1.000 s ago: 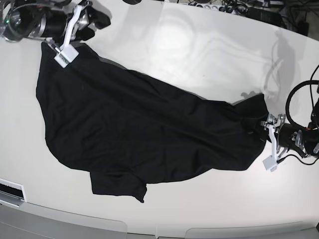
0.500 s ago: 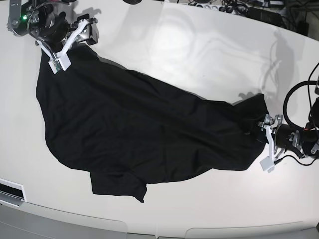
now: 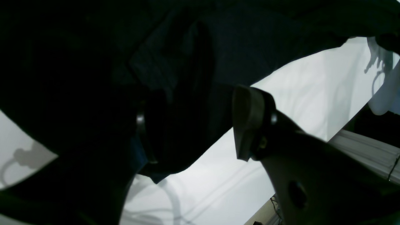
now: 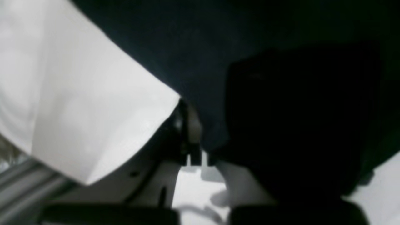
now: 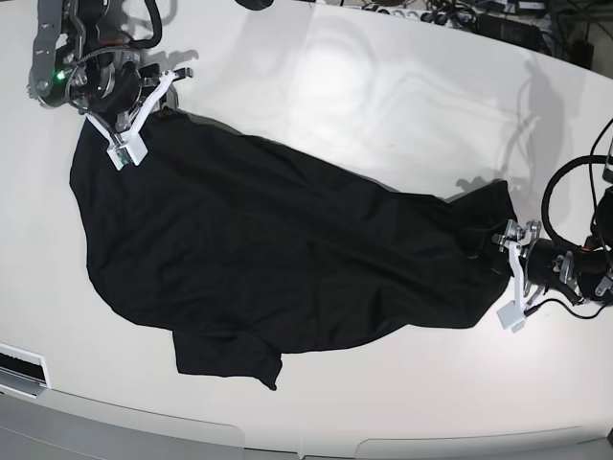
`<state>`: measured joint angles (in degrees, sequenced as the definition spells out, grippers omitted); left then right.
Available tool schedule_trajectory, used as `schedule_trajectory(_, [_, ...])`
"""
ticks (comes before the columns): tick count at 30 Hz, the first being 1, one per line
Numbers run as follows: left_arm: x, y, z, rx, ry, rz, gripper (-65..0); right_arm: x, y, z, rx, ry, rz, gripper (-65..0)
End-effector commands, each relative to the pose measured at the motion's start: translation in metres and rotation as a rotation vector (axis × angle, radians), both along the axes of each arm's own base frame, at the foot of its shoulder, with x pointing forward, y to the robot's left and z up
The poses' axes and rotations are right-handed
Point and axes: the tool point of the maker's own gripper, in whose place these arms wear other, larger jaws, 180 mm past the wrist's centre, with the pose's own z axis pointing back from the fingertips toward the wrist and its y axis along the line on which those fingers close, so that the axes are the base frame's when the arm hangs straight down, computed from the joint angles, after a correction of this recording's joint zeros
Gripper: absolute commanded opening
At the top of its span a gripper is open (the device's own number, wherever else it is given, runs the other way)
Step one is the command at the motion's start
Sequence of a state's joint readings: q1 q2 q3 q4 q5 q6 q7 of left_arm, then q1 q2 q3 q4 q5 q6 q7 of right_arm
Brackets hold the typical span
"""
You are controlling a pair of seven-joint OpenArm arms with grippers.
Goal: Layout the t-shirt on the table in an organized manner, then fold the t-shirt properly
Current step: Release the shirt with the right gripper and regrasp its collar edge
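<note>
1. We are seeing the black t-shirt (image 5: pixel 268 259) lying spread and rumpled across the white desk (image 5: pixel 383 86), running from the far left corner down toward the right in the base view.
2. One sleeve or hem flap (image 5: pixel 225 359) is sticking out toward the near edge of the desk.
3. Our right gripper (image 5: pixel 129 120) is sitting at the shirt's far left corner, its jaws drawn together; in the right wrist view the dark cloth (image 4: pixel 218 47) is lying against the fingers (image 4: pixel 190 125), and it looks pinched, though blur is hiding the contact.
4. Our left gripper (image 5: pixel 514 278) is standing at the shirt's right end with its jaws about half open; in the left wrist view a fold of the fabric (image 3: pixel 187 93) is lying between the two fingers (image 3: pixel 250 118).
</note>
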<state>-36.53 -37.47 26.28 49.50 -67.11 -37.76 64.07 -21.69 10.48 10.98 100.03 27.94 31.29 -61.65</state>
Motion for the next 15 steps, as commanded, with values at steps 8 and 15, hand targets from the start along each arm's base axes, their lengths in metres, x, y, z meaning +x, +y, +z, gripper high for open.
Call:
schedule_trajectory(8, [0.009, 0.002, 0.017, -0.011, -0.046, -0.030, -30.6, 0.032, -0.004, 0.084, -0.087, -0.221, 0.214, -65.0])
schedule_trajectory(15, [0.004, 0.005, 0.014, 0.007, -0.023, -0.042, -30.6, 0.039, -0.014, 0.112, -0.152, -0.305, 0.299, -65.0])
